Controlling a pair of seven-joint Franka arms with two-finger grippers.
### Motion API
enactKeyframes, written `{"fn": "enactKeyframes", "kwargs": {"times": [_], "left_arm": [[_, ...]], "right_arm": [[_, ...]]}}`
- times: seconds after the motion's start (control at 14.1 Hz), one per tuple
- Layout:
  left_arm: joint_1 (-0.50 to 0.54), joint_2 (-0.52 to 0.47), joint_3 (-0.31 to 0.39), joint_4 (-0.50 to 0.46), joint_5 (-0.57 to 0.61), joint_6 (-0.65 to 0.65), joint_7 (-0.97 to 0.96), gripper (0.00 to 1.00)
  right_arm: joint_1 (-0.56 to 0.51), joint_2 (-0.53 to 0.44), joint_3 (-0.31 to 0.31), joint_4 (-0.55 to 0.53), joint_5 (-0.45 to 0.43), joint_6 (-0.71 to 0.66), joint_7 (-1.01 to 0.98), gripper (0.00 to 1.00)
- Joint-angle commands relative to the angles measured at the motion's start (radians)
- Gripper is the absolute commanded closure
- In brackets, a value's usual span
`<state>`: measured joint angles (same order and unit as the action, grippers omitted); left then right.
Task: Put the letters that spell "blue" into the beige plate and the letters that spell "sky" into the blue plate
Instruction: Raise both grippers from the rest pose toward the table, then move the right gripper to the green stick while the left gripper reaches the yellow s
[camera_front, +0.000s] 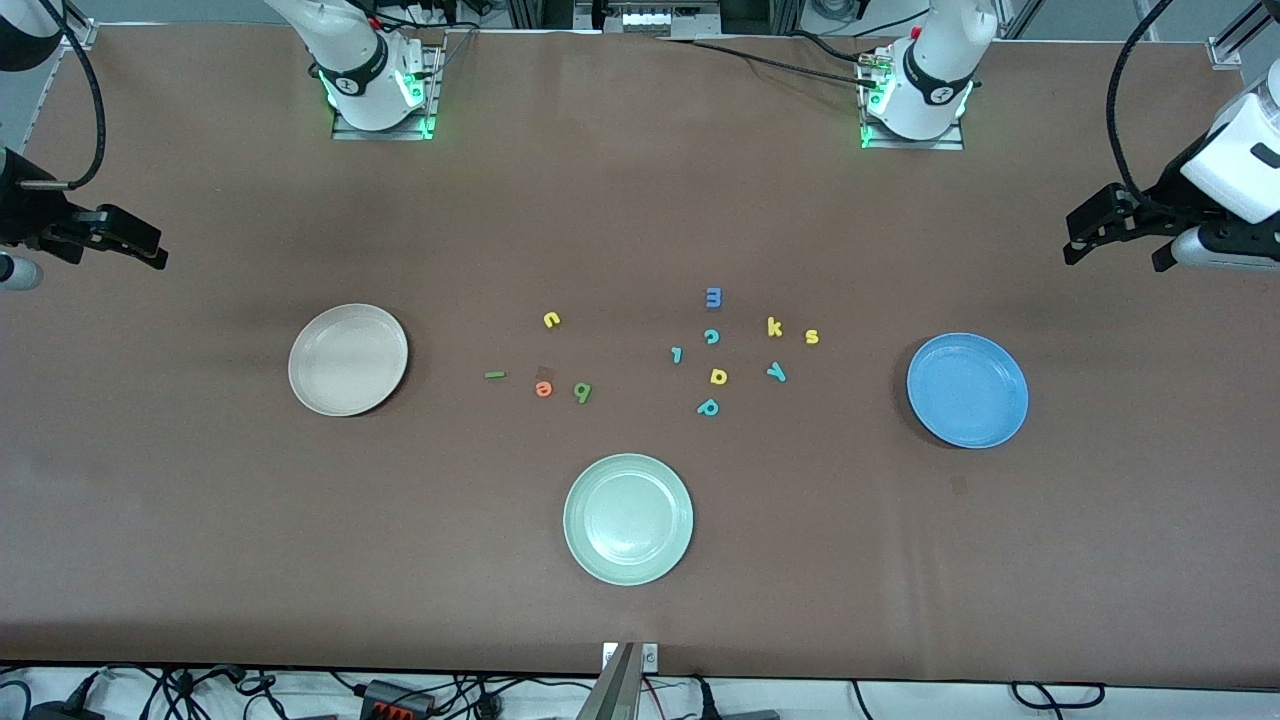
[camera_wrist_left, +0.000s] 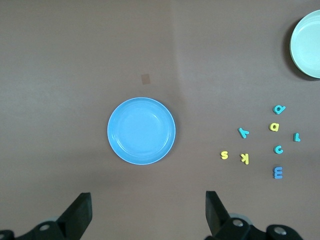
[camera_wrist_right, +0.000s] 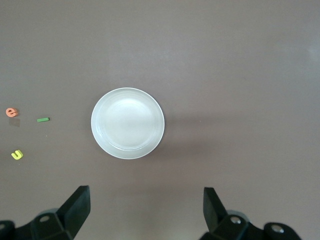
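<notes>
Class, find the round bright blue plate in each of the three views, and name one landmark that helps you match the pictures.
Front view: round bright blue plate at the left arm's end of the table.
Left wrist view: plate centred, beyond the open left claw.
Right wrist view: not in it.
Shared landmark: yellow foam "s" beside the plate.

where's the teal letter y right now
In the front view the small teal foam letter y lies on the brown table, nearer the camera than the yellow foam k, toward the round blue plate.
</notes>
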<state>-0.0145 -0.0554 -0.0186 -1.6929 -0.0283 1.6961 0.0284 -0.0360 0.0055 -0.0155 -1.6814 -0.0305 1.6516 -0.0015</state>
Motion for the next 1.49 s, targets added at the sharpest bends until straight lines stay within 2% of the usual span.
{"fn": "enactKeyframes", "kwargs": {"times": [0.0, 0.21, 0.5, 0.64, 1.06, 1.28, 1.42], "left_arm": [[-0.002, 0.006, -0.001, 0.025, 0.013, -0.023, 0.008, 0.0], [-0.005, 0.006, -0.003, 0.027, 0.013, -0.039, 0.01, 0.0], [-0.007, 0.015, -0.003, 0.028, 0.008, -0.059, 0.008, 0.0], [-0.019, 0.063, -0.004, 0.045, 0.007, -0.102, 0.014, 0.0], [-0.062, 0.178, -0.003, 0.168, -0.004, -0.171, 0.024, 0.0], [-0.065, 0.238, -0.003, 0.159, -0.007, -0.165, -0.005, 0.0], [-0.088, 0.255, -0.004, 0.121, -0.009, -0.147, -0.099, 0.0]], "right_arm": [[-0.005, -0.006, 0.011, 0.006, -0.002, -0.025, -0.009, 0.0], [0.025, 0.01, 0.014, -0.004, 0.004, -0.029, -0.006, 0.0], [0.122, 0.073, 0.014, -0.027, 0.023, -0.016, -0.005, 0.0], [0.151, 0.109, 0.012, -0.027, 0.096, -0.009, 0.0, 0.0], [0.257, 0.215, 0.012, -0.032, 0.106, 0.089, 0.011, 0.0], [0.323, 0.286, 0.012, -0.032, 0.107, 0.16, 0.043, 0.0], [0.375, 0.341, 0.012, -0.032, 0.106, 0.223, 0.124, 0.0]]}}
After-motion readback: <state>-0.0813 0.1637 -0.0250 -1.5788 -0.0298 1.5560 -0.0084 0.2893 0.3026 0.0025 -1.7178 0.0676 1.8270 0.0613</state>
